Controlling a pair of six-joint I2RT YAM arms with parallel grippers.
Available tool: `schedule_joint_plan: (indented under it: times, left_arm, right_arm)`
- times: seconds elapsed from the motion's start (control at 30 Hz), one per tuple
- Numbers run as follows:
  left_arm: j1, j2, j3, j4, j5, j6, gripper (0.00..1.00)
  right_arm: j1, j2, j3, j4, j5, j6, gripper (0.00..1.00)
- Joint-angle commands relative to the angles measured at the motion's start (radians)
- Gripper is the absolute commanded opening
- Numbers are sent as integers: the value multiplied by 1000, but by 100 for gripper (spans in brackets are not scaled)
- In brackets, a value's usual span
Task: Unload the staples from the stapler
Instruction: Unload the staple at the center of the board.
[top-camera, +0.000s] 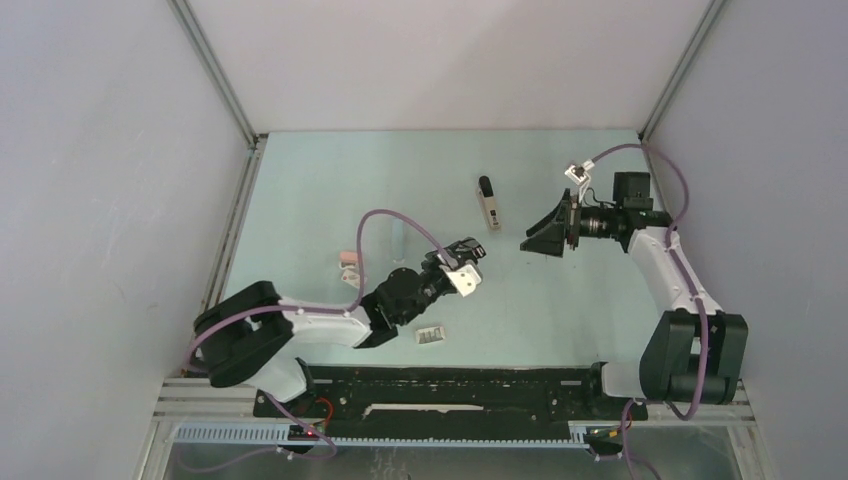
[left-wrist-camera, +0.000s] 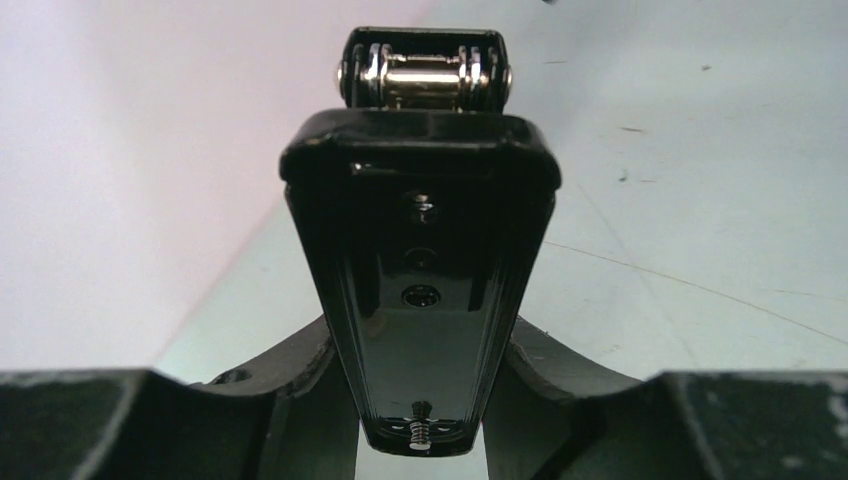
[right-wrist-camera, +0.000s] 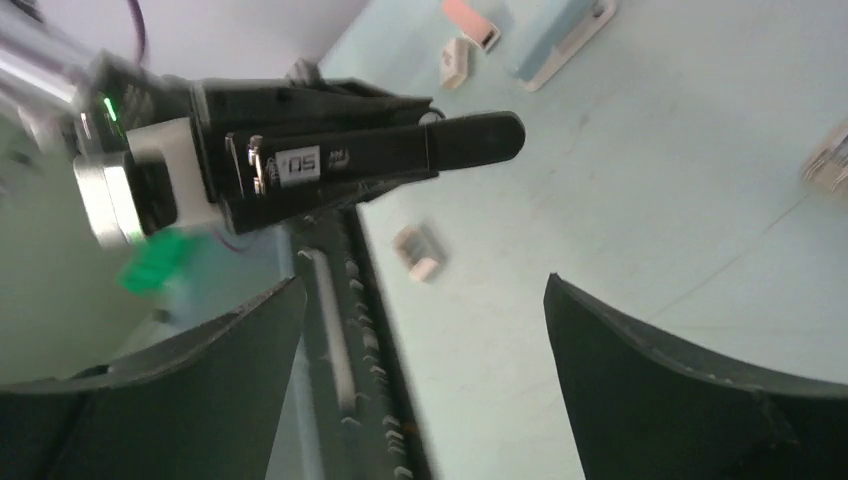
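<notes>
The left fingers are partly closed on the sides of a black stapler, holding it above the middle of the tabletop, while the right fingers gape wide and empty toward the right edge; the staples are too small to make out. The pale green tabletop also carries a black-and-white stapler behind the middle, a small white box by the near edge and a pink-and-white piece toward the left edge. Plain grey-white walls enclose three sides.
</notes>
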Motion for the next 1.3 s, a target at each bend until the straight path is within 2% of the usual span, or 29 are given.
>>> schedule_joint_plan:
  times: [0.0,0.07,0.1,0.13,0.27,0.4,0.53,0.63,0.77,0.93,1.27]
  left_arm:
    - [57,-141,78,-175,178,-239,0]
    - [83,-173,97,-248,257,-298,0]
    - [93,-186,106,-275,298,-322,0]
    - [103,-195,115,-300,333,-343,0]
    - [131,-216,146,-371,428,-398,0]
    - [138,-226,154,-394,478,-419,0]
    - [143,-229,160,-400,519,-431,0]
    - [144,-231,161,-400,529,-429,0]
    - [150,-234,160,-400,534,-428,0]
    - [160,-230,158,-404,553,-424,0]
    - [188,-240,149,-408,608,-436,0]
  right_arm:
    - [1,-51,90,-529,-84,-1190,100]
    - [15,-31,91,-757,-58,-1721,100]
    - [30,-14,97,-803,-35,-1858,100]
    - [46,5,111,-817,-25,-1907,100]
    - [130,95,213,-873,-79,-1928,100]
    - [221,158,260,-855,-71,-1868,100]
    - [287,168,268,-600,-8,-1520,96]
    - [335,169,269,-486,66,-1361,94]
    - [379,189,267,-487,110,-1339,89]
    - [410,220,267,-446,127,-1280,78]
    - [440,236,267,-427,159,-1260,40]
